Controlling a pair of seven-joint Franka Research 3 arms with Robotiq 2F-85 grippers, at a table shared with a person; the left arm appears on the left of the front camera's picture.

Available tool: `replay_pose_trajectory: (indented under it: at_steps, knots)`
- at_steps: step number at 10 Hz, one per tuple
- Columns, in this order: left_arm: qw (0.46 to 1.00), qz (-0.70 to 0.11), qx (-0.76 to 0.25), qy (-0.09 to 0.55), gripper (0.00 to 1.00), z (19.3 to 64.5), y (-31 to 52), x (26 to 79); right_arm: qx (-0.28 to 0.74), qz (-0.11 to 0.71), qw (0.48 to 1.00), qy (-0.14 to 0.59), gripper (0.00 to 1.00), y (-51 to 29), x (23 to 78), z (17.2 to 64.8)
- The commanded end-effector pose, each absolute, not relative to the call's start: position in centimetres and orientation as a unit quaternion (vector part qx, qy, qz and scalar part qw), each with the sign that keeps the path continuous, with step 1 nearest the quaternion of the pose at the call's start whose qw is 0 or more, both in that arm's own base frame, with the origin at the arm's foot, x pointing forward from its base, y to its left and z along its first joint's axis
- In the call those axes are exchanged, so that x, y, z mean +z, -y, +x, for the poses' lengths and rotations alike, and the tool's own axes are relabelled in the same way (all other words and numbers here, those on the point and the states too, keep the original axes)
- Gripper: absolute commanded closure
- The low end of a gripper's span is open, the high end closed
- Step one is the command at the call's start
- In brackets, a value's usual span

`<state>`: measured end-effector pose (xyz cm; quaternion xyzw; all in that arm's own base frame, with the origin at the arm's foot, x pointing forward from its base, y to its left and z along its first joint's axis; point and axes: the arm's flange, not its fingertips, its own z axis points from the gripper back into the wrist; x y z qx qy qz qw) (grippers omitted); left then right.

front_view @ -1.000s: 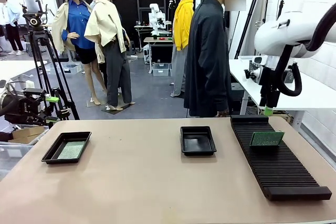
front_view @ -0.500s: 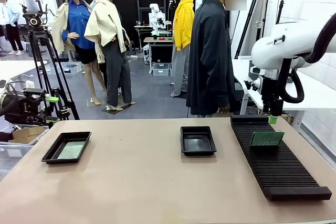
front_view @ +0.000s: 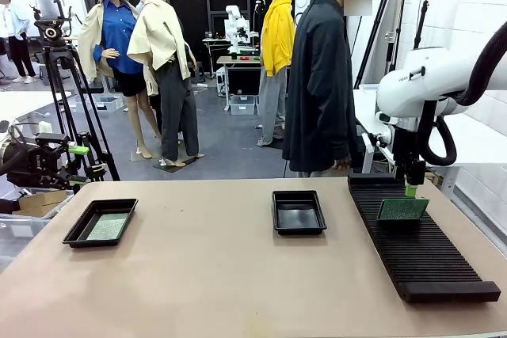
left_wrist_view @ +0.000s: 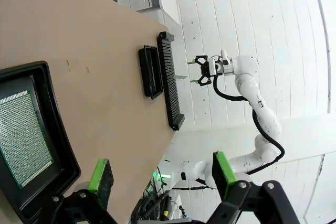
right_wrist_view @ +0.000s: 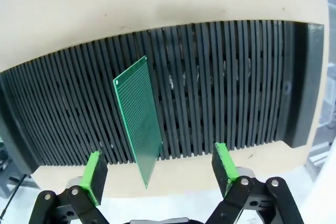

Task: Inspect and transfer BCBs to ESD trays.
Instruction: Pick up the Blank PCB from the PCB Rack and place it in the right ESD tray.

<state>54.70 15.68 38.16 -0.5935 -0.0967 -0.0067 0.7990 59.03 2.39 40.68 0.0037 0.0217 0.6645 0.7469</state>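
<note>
Beige tabletop (front_view: 206,275) in a busy robot lab: one green BCB (front_view: 402,209) stands on edge, slightly tilted, in a slot of the long ribbed rack (front_view: 420,259) at the right, apparently so its faces can be checked and its top edge pinched. The right gripper (front_view: 410,187) hangs just above it, fingers apart and empty. Another BCB (front_view: 107,225) lies flat in the left tray (front_view: 79,231); the left gripper (left_wrist_view: 160,174) hovers nearby, fingers likewise spread, holding nothing. The middle tray (front_view: 299,213) sits bare, a likely next destination. A person (front_view: 321,85) stands at the far side.
</note>
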Motion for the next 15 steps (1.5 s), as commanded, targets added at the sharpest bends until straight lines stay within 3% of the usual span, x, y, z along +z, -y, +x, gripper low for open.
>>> replay_pose_trajectory:
  at_steps: [1,10,11,15]
  knots:
    - [0.801,-0.590,-0.002,0.098,0.00,54.8,-15.6,38.4,0.660,0.003,0.751,-0.019,0.00,-2.1,38.8,58.9]
    - [0.801,-0.590,-0.002,0.098,0.00,54.8,-15.6,38.4,0.666,0.013,0.746,-0.001,0.03,-1.4,36.4,58.3]
    - [0.801,-0.590,-0.002,0.098,0.00,54.8,-15.6,38.4,0.666,0.014,0.746,-0.001,0.11,-1.3,36.4,58.3]
    - [0.801,-0.590,-0.002,0.098,0.00,54.8,-15.6,38.4,0.666,0.014,0.746,0.004,0.67,-1.0,36.5,58.3]
